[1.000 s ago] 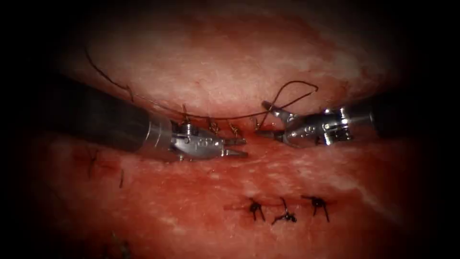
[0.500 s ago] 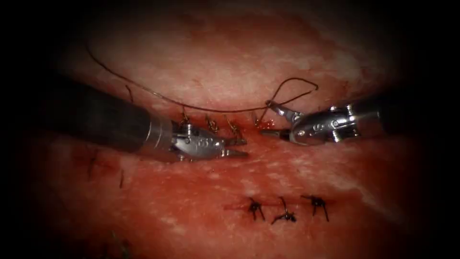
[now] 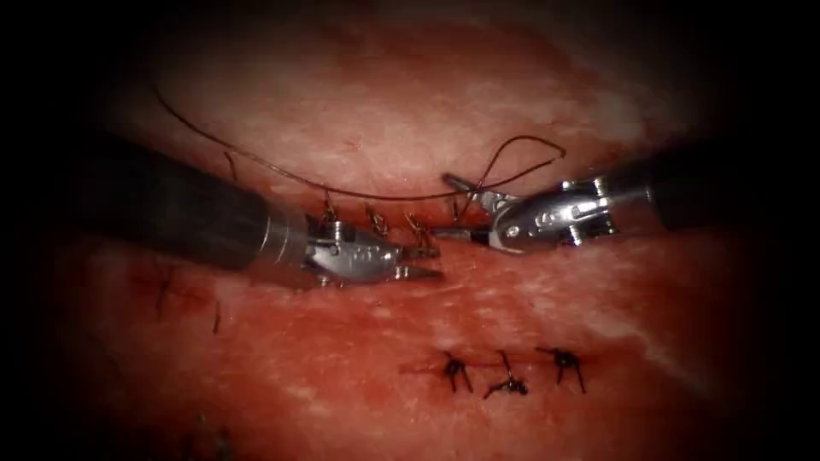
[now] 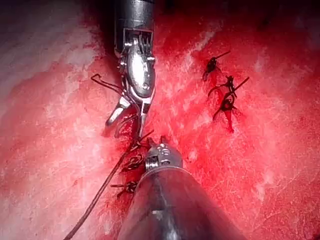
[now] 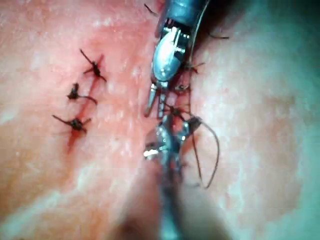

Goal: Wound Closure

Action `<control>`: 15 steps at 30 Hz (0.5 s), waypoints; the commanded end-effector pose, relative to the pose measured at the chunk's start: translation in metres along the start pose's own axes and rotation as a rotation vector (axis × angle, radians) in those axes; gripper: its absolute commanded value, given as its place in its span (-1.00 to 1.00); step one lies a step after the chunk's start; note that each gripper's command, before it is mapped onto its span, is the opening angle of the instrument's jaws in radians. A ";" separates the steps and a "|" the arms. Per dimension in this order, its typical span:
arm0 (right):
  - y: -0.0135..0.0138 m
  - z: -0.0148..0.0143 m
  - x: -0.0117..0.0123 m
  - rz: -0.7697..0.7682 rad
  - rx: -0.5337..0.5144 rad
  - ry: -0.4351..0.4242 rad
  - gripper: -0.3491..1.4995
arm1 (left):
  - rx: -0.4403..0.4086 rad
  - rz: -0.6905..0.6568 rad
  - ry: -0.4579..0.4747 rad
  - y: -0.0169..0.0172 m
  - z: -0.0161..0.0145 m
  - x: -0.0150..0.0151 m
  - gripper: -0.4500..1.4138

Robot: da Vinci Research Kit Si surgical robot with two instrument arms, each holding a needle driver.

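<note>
Tissue (image 3: 367,111), a pale pink slab of pork belly wet with red fluid (image 3: 359,358), carries a horizontal cut (image 3: 384,224) with three small dark knotted stitches (image 3: 376,224) along it. Left silver needle driver (image 3: 423,262) lies just below those stitches, its two jaws slightly parted and holding nothing. Right silver needle driver (image 3: 453,207) has shifted leftward since a second ago and now reaches to the right end of the stitch row; its jaws stand wide apart, upper one raised, lower one near the cut, and they grip nothing. Thin dark thread (image 3: 282,175) runs from the upper left across the tissue above the cut, passes between the right tool's spread jaws and curls into a loop (image 3: 530,154) above that tool. No curved needle can be made out. A second row of three dark knotted stitches (image 3: 511,371) sits lower on the tissue, well apart from both tools
</note>
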 end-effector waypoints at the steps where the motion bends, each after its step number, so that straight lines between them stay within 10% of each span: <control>1: -0.0005 0.0004 -0.0004 0.002 0.003 0.001 -0.15 | -0.002 -0.001 -0.001 0.0006 0.0006 -0.0005 -0.57; 8: 0.0005 -0.0003 -0.0011 0.002 0.012 0.005 -1.00 | -0.002 -0.001 -0.001 0.0006 0.0006 -0.0005 -0.57; 15: 0.0003 0.0000 -0.0015 -0.019 0.038 -0.022 -1.00 | -0.003 -0.001 -0.001 0.0006 0.0006 -0.0004 -0.57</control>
